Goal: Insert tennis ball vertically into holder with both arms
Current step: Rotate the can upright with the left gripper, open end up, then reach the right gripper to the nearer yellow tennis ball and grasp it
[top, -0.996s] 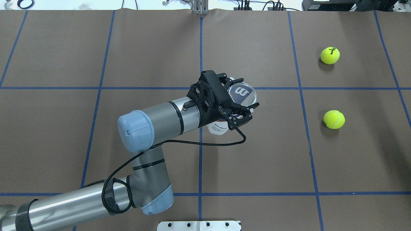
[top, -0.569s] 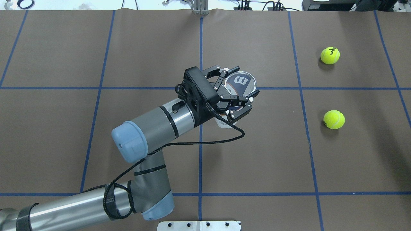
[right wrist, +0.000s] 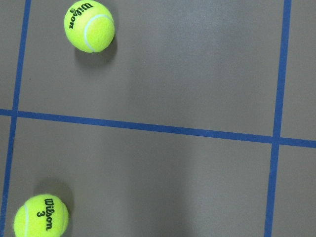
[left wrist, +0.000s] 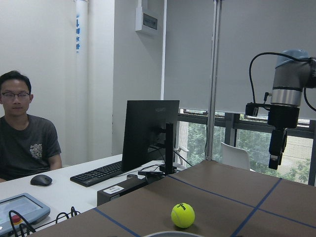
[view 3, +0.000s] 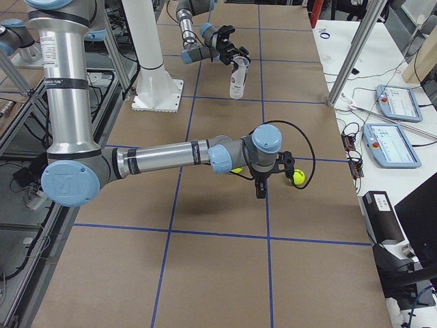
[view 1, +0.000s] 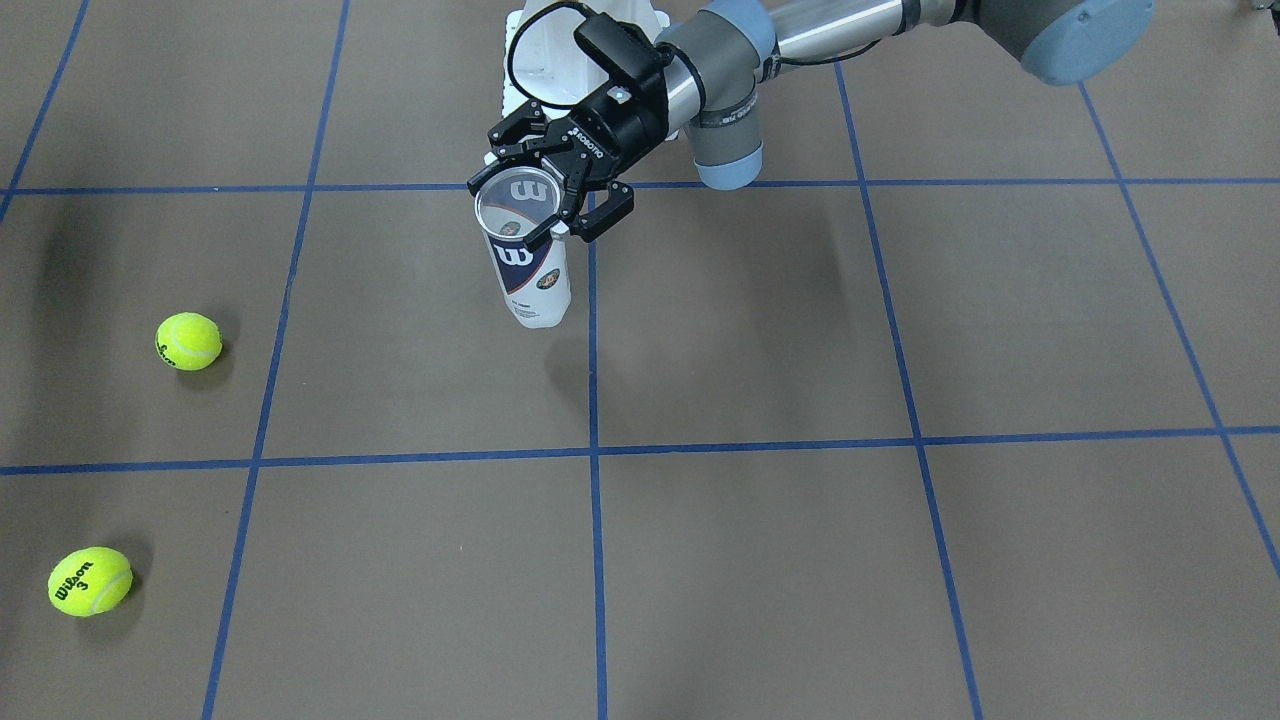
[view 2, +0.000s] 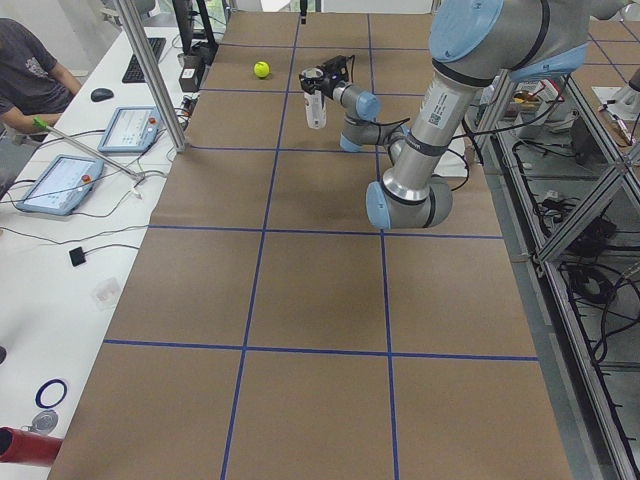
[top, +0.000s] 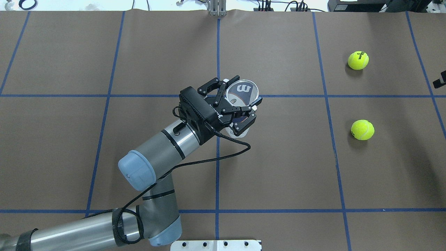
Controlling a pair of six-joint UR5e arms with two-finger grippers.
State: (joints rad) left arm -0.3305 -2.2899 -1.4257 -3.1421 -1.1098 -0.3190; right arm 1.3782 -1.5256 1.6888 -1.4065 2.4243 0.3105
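Clear holder (view 1: 530, 272) | left tool (top: 241, 94) clamped at its rim | right tool (left wrist: 275, 159): opening cannot tell

- From overhead, the left gripper (top: 248, 89) and its wrist cover most of the clear plastic cylindrical can with the navy-and-white label (top: 240, 94). Only the open mouth and a bit of the white base show.
- The can's fine print is too small to read in any view.
- The left wrist view shows only a thin arc of the can's rim at its bottom edge.
- The overhead view catches only a black tip of the right gripper (top: 439, 82) at its right edge. In the other views I cannot tell how its jaws stand.
- In the exterior right view, the right arm hides most of the yellow tennis ball nearer the robot (view 3: 236, 170).
- The bottom edge of the right wrist view clips the yellow tennis ball marked "3" (right wrist: 40, 217).
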